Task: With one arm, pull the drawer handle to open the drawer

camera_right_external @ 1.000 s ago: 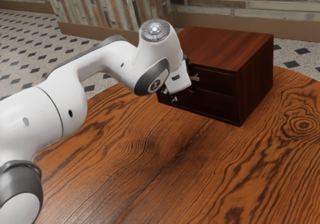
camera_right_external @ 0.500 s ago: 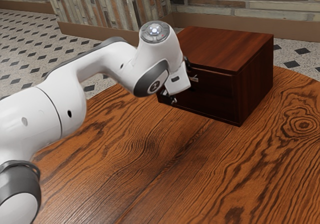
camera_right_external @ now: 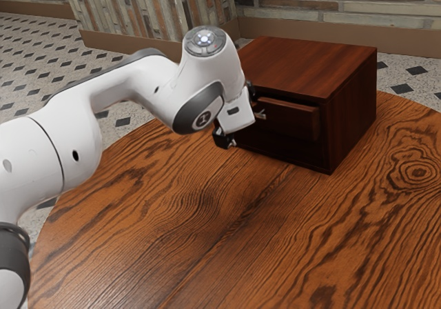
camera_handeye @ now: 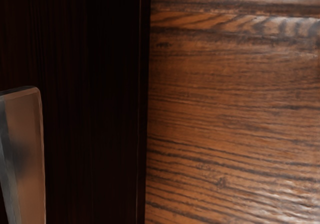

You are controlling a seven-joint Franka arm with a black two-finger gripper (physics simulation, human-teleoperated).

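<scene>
The gripper (camera_right_external: 255,108) is pressed up to the front of the upper drawer (camera_right_external: 293,118), right at the drawer handle (camera_right_external: 262,114), of which a short silvery piece shows just beside the white hand. The hand hides the grip, so I cannot tell whether the gripper is clamped on the handle or apart.

The upper drawer is partly open and stands a little proud of the dark wooden cabinet (camera_right_external: 310,64). The lower drawer (camera_right_external: 286,145) sits flush. In the wrist view a pale blurred bar (camera_handeye: 20,159) lies close to the hand against the dark cabinet front (camera_handeye: 85,84), with the grained tabletop (camera_handeye: 230,124) next to it.

The cabinet stands on the tabletop (camera_right_external: 241,240) toward its far edge. The white arm (camera_right_external: 131,95) reaches to it from the exterior view's left.
</scene>
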